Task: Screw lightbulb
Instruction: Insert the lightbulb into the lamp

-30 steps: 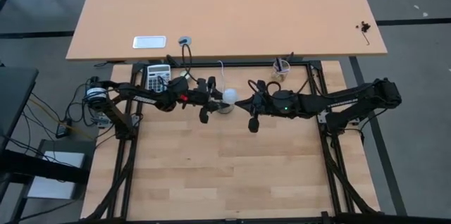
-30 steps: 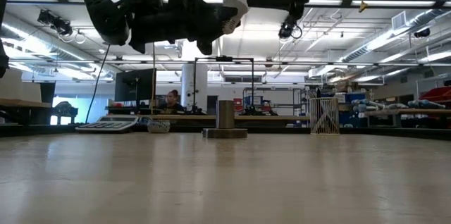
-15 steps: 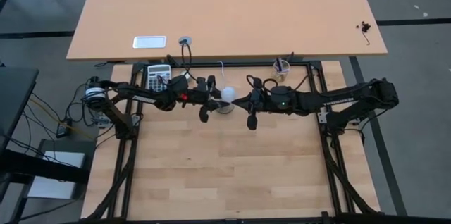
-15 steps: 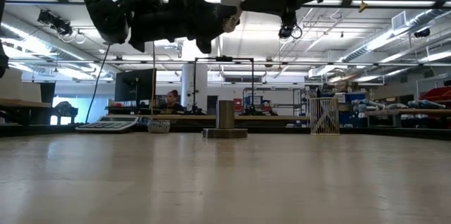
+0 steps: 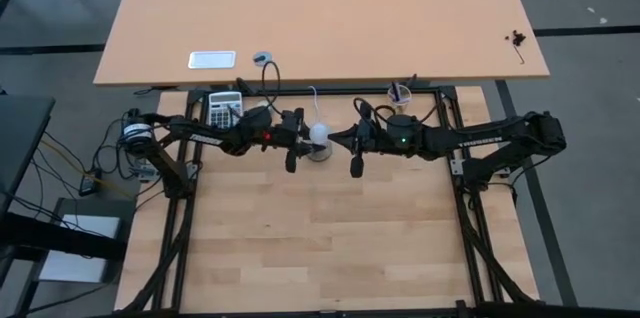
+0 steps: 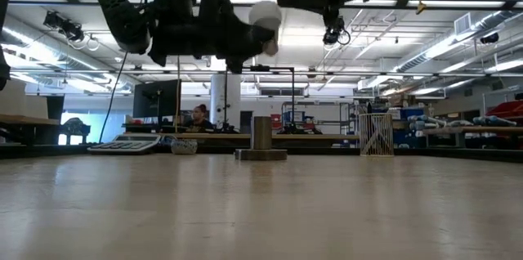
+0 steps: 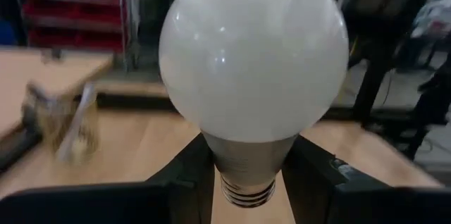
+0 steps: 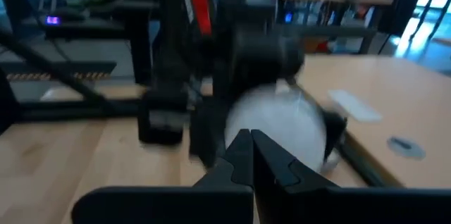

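Aloft, the left gripper (image 7: 243, 175) pinches the lightbulb (image 7: 252, 58) by its grey neck, high above the socket (image 6: 261, 139) near the table's (image 5: 330, 248) far edge. Facing it, the right gripper (image 8: 251, 155) has its fingers pressed together, tips just beside the globe. Bare wood spreads toward the near edge.

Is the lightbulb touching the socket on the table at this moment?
Apart. The low view shows the lightbulb held high in the left gripper, with clear open air between it and the socket standing on the table below.
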You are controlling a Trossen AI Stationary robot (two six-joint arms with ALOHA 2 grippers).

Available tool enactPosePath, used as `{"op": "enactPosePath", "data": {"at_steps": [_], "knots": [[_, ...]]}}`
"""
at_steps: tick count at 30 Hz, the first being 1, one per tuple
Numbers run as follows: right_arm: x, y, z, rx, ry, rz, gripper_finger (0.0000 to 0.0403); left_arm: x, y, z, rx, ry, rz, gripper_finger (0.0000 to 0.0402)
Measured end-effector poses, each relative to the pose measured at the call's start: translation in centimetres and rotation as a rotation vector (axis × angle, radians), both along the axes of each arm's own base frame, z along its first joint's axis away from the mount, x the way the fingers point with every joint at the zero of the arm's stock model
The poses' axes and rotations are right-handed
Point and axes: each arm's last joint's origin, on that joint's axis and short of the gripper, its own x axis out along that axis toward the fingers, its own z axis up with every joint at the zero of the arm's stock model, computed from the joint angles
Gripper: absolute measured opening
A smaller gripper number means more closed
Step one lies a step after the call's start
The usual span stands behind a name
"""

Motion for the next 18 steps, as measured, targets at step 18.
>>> {"op": "enactPosePath", "data": {"at_steps": [18], "knots": [[-0.1, 0.1, -0.3, -0.009, 0.029, -0.007, 0.0005, -1.0, 1.9, -4.8, 0.122, 0.097, 0.301, 0.0128]]}}
